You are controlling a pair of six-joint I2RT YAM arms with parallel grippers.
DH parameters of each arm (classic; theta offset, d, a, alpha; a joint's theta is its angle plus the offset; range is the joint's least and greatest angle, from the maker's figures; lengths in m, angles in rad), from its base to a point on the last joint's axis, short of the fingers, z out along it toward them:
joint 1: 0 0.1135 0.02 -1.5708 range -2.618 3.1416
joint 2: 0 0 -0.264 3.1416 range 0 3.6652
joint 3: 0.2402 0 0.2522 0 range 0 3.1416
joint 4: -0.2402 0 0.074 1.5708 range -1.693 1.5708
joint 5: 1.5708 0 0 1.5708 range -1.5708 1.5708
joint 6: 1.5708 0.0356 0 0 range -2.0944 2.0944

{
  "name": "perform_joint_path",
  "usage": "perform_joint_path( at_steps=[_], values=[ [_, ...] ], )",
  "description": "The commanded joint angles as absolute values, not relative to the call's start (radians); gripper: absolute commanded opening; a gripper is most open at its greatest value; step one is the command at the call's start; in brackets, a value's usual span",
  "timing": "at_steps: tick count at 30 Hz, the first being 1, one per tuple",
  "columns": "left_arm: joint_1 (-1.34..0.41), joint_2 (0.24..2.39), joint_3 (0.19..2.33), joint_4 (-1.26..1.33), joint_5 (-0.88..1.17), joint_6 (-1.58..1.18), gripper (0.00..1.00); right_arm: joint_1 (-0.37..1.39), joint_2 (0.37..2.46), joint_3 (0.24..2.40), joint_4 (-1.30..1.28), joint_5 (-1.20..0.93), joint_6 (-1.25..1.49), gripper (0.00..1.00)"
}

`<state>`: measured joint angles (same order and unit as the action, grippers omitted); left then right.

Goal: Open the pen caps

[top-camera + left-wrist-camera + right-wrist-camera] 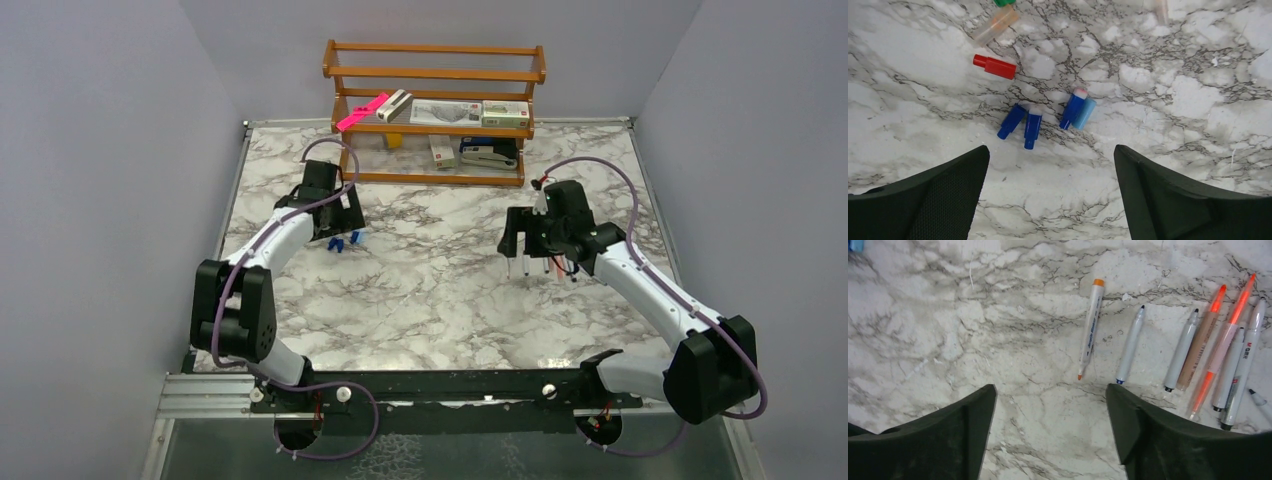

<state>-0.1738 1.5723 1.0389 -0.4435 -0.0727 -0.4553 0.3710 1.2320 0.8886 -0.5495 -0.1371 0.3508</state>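
Loose pen caps lie on the marble under my left gripper (1050, 155): three dark blue caps (1033, 128), a light blue one (1085, 113), a red one (995, 66), a clear orange one (996, 25) and a green one at the top edge (1004, 2). The blue caps also show in the top view (345, 241). The left gripper is open and empty, just short of the caps. Several uncapped pens (1090, 327) lie side by side below my right gripper (1050, 395), also seen in the top view (545, 266). The right gripper is open and empty.
A wooden shelf (435, 100) stands at the back with boxes, a pink bar (362, 111) and a black and blue stapler (489, 156). Grey walls close in the table on the left, back and right.
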Motion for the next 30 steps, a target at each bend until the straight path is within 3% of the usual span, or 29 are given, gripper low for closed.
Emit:
perform_joint_path(
  at_steps=[1, 2, 11, 17, 24, 30],
  values=[
    [-0.17, 1.462, 1.013, -0.4, -0.15, -0.469, 0.99, 0.363, 1.197, 0.864, -0.449, -0.029, 0.352, 0.96],
    [-0.17, 1.442, 0.999, -0.384, -0.172, -0.473, 0.99, 0.363, 1.193, 0.851, -0.419, -0.021, 0.337, 1.0],
    [-0.17, 1.323, 0.835, -0.13, -0.256, -0.413, 0.99, 0.361, 1.044, 0.602, -0.024, 0.24, 0.312, 1.0],
    [-0.17, 1.208, 0.617, 0.259, -0.274, -0.278, 0.99, 0.336, 1.01, 0.387, 0.333, 0.44, 0.297, 1.0],
    [-0.158, 1.265, 0.431, 0.547, -0.34, -0.156, 0.99, 0.229, 1.088, 0.307, 0.577, 0.404, 0.237, 1.0],
    [-0.107, 1.402, 0.313, 0.84, -0.258, -0.125, 0.99, 0.204, 1.22, 0.291, 0.733, 0.386, 0.164, 1.0]
  ],
)
